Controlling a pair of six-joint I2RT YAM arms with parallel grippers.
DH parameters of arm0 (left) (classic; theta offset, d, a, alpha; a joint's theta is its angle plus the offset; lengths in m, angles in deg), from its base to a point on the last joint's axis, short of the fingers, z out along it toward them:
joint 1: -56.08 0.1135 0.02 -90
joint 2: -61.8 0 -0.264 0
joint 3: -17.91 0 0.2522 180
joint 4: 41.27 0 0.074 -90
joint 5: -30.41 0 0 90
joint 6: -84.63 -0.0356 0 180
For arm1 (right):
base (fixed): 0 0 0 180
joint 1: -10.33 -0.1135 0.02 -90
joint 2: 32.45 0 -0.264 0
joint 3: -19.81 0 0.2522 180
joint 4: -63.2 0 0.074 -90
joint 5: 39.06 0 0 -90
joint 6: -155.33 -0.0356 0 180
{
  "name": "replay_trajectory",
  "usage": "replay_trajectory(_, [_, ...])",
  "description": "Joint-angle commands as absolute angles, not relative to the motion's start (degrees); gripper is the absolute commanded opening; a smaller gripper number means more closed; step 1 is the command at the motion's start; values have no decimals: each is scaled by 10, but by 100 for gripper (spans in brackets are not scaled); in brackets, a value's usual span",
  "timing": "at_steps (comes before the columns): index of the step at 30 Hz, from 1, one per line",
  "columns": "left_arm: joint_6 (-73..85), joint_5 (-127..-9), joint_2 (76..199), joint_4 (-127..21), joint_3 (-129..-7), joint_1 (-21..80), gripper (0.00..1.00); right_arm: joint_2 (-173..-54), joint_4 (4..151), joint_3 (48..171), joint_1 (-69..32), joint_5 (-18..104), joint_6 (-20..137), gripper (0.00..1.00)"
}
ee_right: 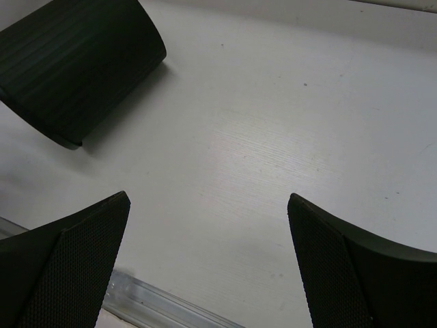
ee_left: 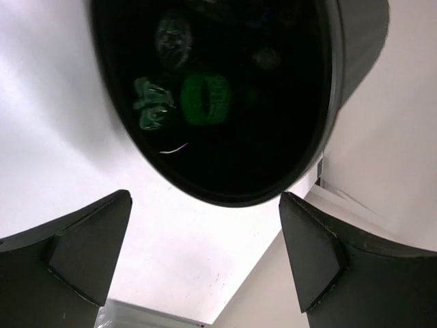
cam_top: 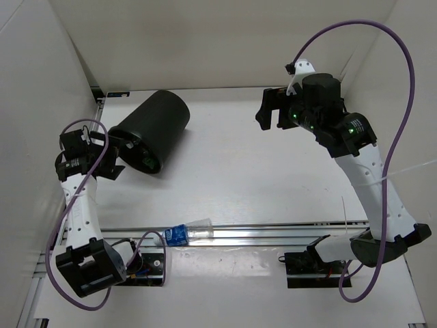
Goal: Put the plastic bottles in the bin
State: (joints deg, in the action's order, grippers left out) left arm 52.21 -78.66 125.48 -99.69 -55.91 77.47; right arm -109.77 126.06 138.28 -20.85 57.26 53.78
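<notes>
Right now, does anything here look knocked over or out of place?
Yes. The black bin lies tipped on its side, its mouth toward the left arm, with a green bottle visible inside. One clear bottle with a blue label lies outside it, on the metal rail at the near edge.

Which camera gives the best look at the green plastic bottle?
The left wrist view: it looks straight into the tipped round black plastic bin, where the green plastic bottle lies. In the top view only a bit of green shows in the bin's mouth; the right wrist view sees only the bin's outside.
</notes>
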Motion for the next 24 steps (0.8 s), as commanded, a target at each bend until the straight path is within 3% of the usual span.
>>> replay_trajectory(1, [545, -766, 1264, -932, -572, 750, 100, -1093, 1235, 1378, -207, 564, 544, 100])
replay_trajectory(24, [555, -700, 1391, -864, -666, 687, 100, -1087, 1230, 1355, -207, 575, 565, 100])
